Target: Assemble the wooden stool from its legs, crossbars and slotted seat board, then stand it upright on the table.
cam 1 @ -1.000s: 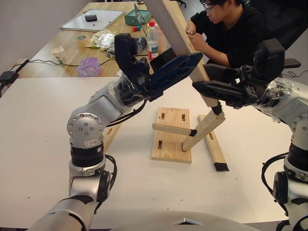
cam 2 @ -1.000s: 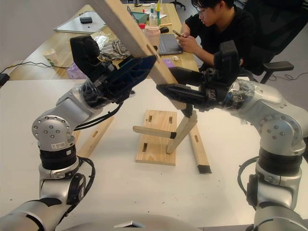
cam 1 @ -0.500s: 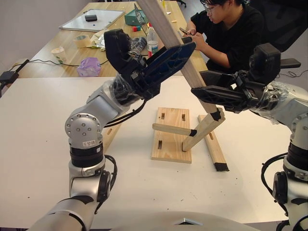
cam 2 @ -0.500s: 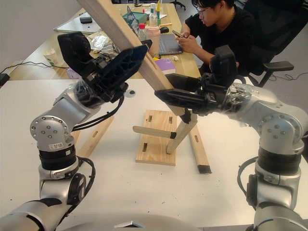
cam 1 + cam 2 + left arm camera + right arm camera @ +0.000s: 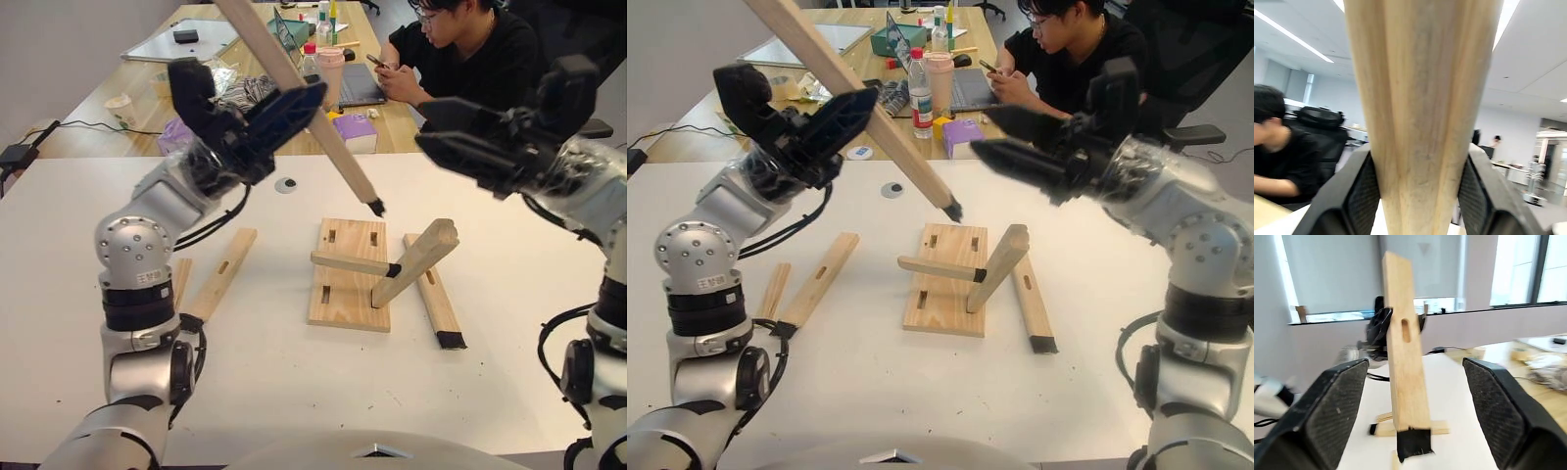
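Observation:
The slotted seat board lies flat on the white table. A leg leans up from it, joined to a crossbar. Another leg lies just right of the board. My left gripper is shut on a long leg that slants down; its black-capped tip hangs over the board's far edge. The left wrist view has this leg clamped between the pads. My right gripper hangs open in the air to the right, and its fingers frame the held leg from a distance.
A spare leg and a thin crossbar lie on the table's left side. A small round disc sits near the far edge. Beyond is a desk with bottles, a cup, a purple box and a seated person.
My right gripper has let go of the long leg and pulled back up to the right. The left arm swung that leg leftward, lifting its tip off the leaning leg.

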Controlling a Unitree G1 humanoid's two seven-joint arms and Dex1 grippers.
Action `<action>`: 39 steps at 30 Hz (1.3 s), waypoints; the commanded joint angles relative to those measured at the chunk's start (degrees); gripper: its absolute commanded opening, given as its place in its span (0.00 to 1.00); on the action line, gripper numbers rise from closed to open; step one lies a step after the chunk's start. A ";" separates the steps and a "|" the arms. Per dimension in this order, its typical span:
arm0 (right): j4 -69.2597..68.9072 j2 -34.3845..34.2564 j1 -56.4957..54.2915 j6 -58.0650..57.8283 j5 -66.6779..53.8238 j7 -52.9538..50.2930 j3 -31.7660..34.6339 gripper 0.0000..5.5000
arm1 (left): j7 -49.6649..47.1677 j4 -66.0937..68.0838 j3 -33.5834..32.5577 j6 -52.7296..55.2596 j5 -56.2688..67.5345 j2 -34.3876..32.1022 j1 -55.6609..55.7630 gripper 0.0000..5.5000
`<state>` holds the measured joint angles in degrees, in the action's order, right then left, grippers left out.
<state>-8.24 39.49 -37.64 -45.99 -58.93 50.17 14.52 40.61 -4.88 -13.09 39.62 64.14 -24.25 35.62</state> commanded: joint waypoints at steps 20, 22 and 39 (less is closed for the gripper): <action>22.32 2.41 -6.87 10.24 16.00 10.30 0.02 0.64 | 23.25 15.75 5.87 -20.26 -21.23 7.64 -26.35 0.37; 22.76 2.29 -7.31 10.06 16.45 10.86 -0.11 0.64 | 25.16 18.78 6.82 -23.86 -24.42 7.15 -26.13 0.37; 19.21 0.47 -3.66 10.51 17.25 10.84 0.16 0.64 | 38.90 24.30 14.55 -31.98 -33.54 -2.88 -18.58 0.37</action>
<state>12.13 40.93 -41.93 -35.71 -41.51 61.07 14.37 79.99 17.41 -0.36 7.86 34.86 -26.66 16.03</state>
